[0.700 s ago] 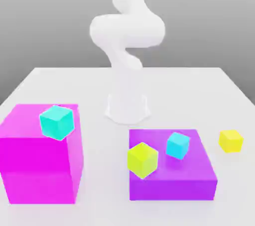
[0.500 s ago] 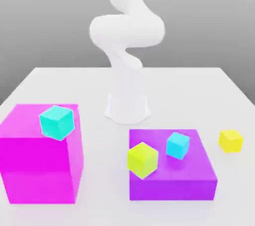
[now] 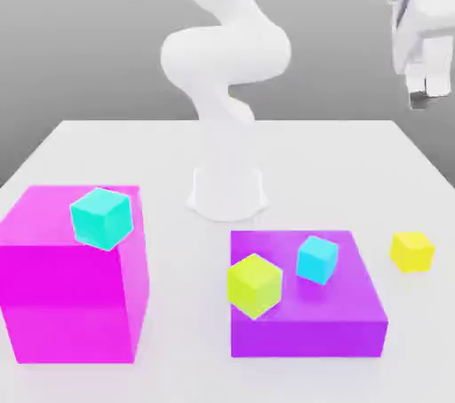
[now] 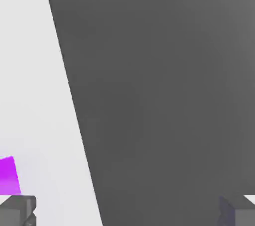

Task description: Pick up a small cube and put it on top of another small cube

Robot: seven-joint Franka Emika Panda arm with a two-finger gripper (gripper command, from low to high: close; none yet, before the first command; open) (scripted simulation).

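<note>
Open, empty gripper (image 3: 428, 94) — high in the exterior view's upper right.
Golden-yellow cube (image 3: 412, 252) at right; turquoise cube (image 3: 102, 219) — atop the magenta block (image 3: 69, 299), left.

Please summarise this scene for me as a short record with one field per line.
golden-yellow cube: on the table, beside the purple block's right side in the exterior view
turquoise cube: on top of the magenta block
sky-cyan cube: on the purple block
lime cube: on the purple block, near its left edge in the exterior view
gripper: open, raised at the exterior view's upper right, holding nothing
stack: not yet made
</note>
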